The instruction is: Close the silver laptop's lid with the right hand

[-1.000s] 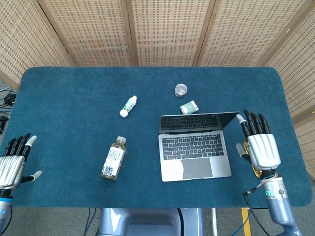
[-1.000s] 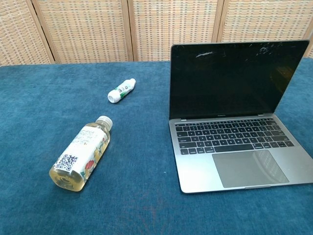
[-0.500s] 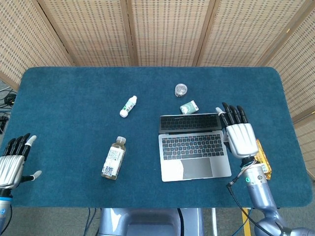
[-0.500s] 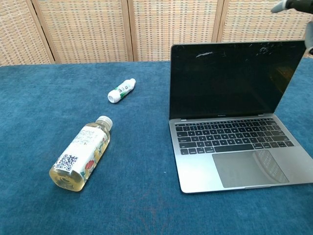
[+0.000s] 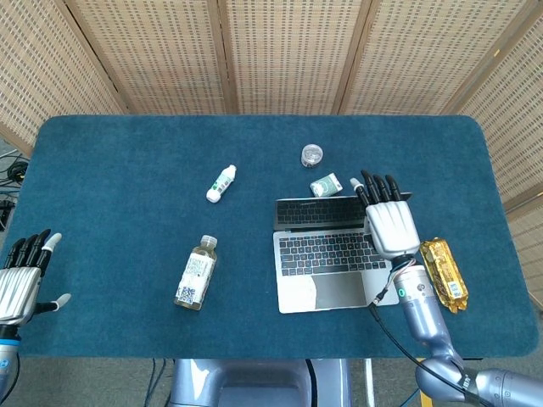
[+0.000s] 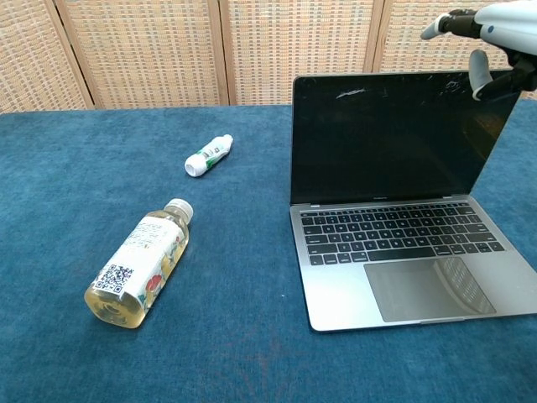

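The silver laptop [image 5: 331, 254] [image 6: 394, 243] stands open on the blue table, its dark screen [image 6: 398, 138] upright. My right hand [image 5: 388, 222] [image 6: 491, 29] hovers flat and open over the screen's right top corner, fingers spread and pointing away from me. In the chest view the hand sits just above the lid's top edge; I cannot tell whether it touches. My left hand [image 5: 24, 275] hovers open above the table's near left edge, holding nothing.
A large clear bottle [image 5: 196, 273] [image 6: 141, 264] lies left of the laptop. A small white bottle [image 5: 221, 183] [image 6: 208, 156] lies further back. A round jar [image 5: 311, 155] and a small green packet [image 5: 326, 185] sit behind the laptop. A gold snack pack [image 5: 444, 273] lies right of it.
My right hand has moved left and forward, from beside the laptop to over the lid's right top corner. The snack pack it covered now shows. The lid stays upright.
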You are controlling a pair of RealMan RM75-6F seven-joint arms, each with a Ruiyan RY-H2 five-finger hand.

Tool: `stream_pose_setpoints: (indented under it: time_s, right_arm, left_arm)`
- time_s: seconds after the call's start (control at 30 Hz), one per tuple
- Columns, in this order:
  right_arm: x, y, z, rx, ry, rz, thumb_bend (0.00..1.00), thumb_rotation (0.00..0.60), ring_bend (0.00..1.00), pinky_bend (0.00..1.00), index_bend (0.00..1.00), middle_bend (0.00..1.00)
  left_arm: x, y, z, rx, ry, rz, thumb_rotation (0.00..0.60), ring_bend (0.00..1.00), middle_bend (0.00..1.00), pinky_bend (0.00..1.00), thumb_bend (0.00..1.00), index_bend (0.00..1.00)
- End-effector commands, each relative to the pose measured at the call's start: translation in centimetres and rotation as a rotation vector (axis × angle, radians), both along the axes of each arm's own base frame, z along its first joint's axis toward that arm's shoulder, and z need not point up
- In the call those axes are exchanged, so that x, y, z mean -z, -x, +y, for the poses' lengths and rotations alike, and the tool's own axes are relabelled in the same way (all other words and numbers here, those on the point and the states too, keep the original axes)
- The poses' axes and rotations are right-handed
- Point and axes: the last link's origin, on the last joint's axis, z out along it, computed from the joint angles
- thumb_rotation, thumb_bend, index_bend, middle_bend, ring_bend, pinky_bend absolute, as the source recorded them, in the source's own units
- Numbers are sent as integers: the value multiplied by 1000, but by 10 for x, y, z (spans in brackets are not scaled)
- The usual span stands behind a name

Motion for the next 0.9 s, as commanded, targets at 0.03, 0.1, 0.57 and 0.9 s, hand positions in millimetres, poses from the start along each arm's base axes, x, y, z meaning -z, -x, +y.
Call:
stream_pose_setpoints:
  time_s: [0.03,0.1,0.57,0.9]
  right_arm:
    - [5,-3,-4,17,-15,-8,956,600,0,0,38,0]
    - [6,-3,-6,23,-21,-3,956,600,0,0,41,0]
    - [13,-5,-7,24,-27,0,1000,600,0,0,143,57]
    - [17,-4,-6,25,-32,5,1000,600,0,0,208,122]
  left_arm:
    - [0,0,0,2,2,0,600,0,0,0,98,0]
    - [0,0,0,2,1,1,600,0,0,0,98,0]
    - [2,0,0,-2,9,5,600,0,0,0,98,0]
    - [2,0,0,-4,12,5,600,0,0,0,98,0]
